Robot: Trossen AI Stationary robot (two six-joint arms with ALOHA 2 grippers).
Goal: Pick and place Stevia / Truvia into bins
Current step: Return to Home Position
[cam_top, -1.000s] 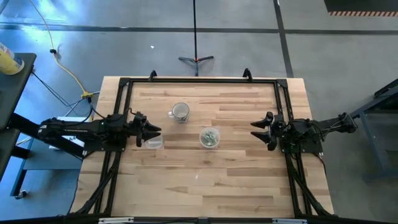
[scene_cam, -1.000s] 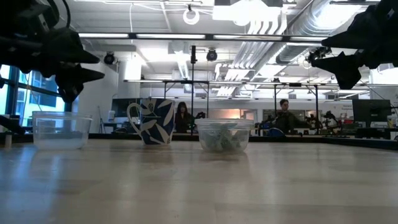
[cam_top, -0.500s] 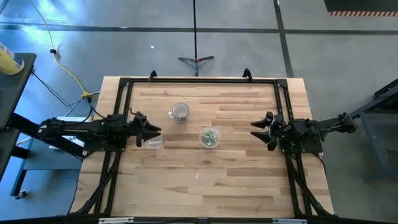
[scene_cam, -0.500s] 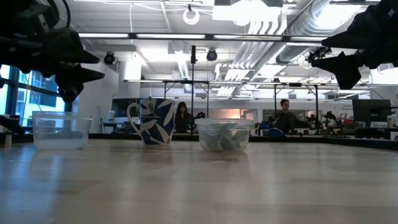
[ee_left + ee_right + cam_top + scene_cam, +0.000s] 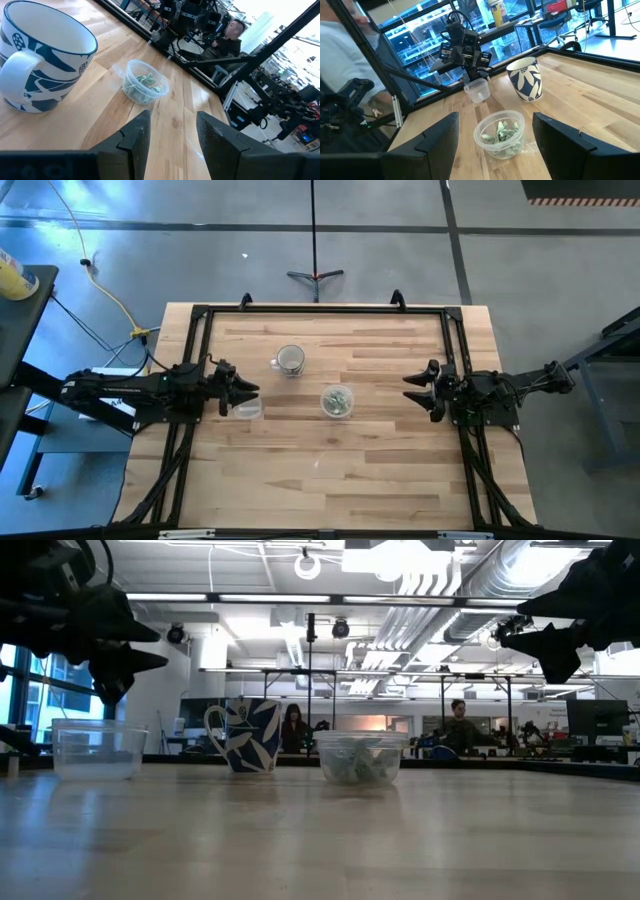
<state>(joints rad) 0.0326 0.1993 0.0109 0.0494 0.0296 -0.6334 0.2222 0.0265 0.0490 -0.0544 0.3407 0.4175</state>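
Several pale green and white sachets (image 5: pixel 502 132) lie heaped inside the round see-through tub (image 5: pixel 337 401) near the table's middle, also in the left wrist view (image 5: pixel 145 86) and the low view (image 5: pixel 360 758). A second, squarish clear tub (image 5: pixel 247 410) stands just beside my left gripper (image 5: pixel 250 389); it looks empty in the low view (image 5: pixel 98 748) and the right wrist view (image 5: pixel 477 90). My left gripper (image 5: pixel 172 131) hovers above the table at its left side, open. My right gripper (image 5: pixel 411 390) hovers open at the right side, pointing toward the round tub (image 5: pixel 499 134).
A white mug with a blue leaf pattern (image 5: pixel 288 360) stands on the far side of the tubs, handle toward the left. A black frame (image 5: pixel 320 309) runs along the table's far, left and right edges. People sit in the room beyond the table (image 5: pixel 457 726).
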